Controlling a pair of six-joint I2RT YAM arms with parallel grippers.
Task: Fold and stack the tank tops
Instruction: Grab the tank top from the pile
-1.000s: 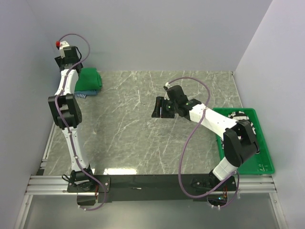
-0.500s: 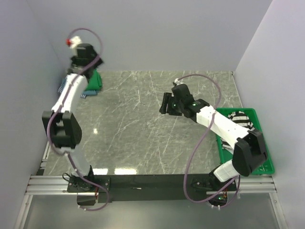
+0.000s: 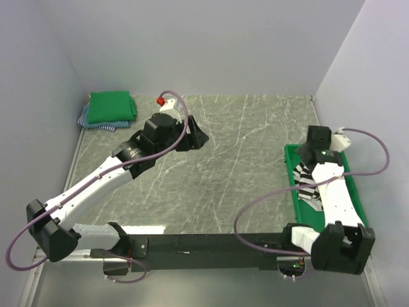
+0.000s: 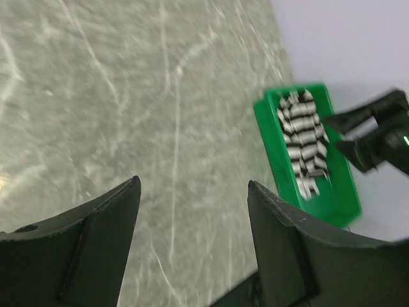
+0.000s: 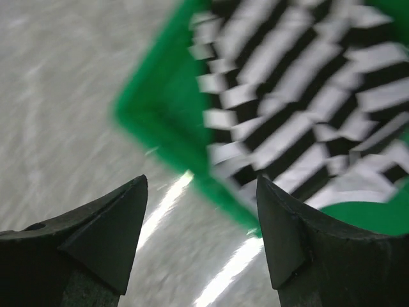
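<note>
The 2 hands, left hand [image 4: 193, 192] and right hand [image 5: 202, 188], hang tilted downward, jaws spread apart, apparently empty despite blur.

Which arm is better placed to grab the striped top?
Right, probably: the right gripper, open, hovers at the striped top in the green tray; the left gripper is over the table centre.

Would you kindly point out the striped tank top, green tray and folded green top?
striped tank top [image 4: 305, 144], left wrist view, middle.
green tray [image 4: 339, 192], left wrist view, bare floor.
folded green top [image 3: 112, 107], top view, upper face.
</note>
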